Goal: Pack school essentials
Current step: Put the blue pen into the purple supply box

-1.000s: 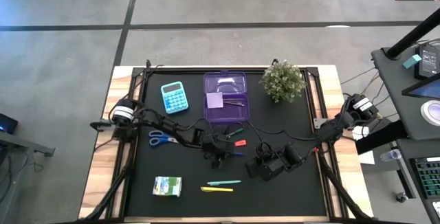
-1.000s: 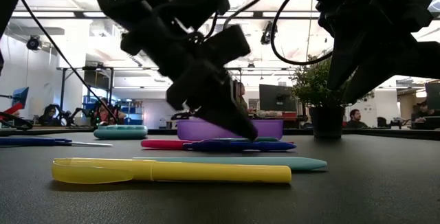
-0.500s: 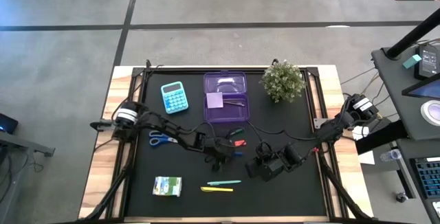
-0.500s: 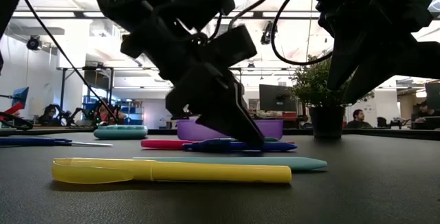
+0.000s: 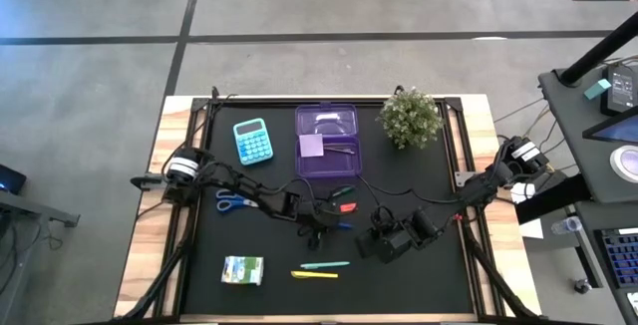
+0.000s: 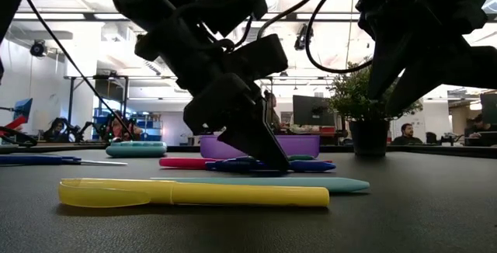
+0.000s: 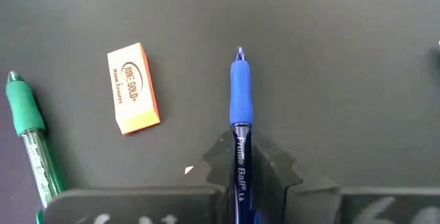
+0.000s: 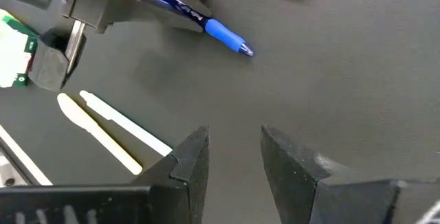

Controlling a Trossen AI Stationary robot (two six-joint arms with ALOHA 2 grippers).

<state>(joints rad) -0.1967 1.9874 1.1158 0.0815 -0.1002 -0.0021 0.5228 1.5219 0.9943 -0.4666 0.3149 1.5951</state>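
Note:
My left gripper [image 5: 321,221] is down at the table's middle, shut on a blue pen [image 7: 240,93] that lies on the black mat. Beside it lie an orange eraser [image 7: 133,86], a green pen [image 7: 26,135] and a pink pen [image 6: 186,162]. My right gripper [image 8: 234,157] hovers just right of it [image 5: 377,237], its fingers apart with nothing between them. A teal pen [image 5: 326,264], a yellow marker [image 5: 314,275] and a green-and-white packet [image 5: 242,269] lie near the front edge. Blue-handled scissors [image 5: 234,202] lie at the left. My left gripper pinches the blue pen's barrel [image 7: 240,157] between its two fingers, just behind the blue rubber grip. The fingers slant down from the table's left side, and the pen runs out to the right between them. The pen lies level on the mat [image 6: 307,165].
An open purple box [image 5: 326,126] holding a purple pad stands at the back middle, with a teal calculator [image 5: 252,141] to its left and a potted plant [image 5: 411,118] to its right. Cables trail across the mat between the arms.
My left gripper has sunk a little onto the blue pen and shut on its barrel. The pen has stayed lying where it was.

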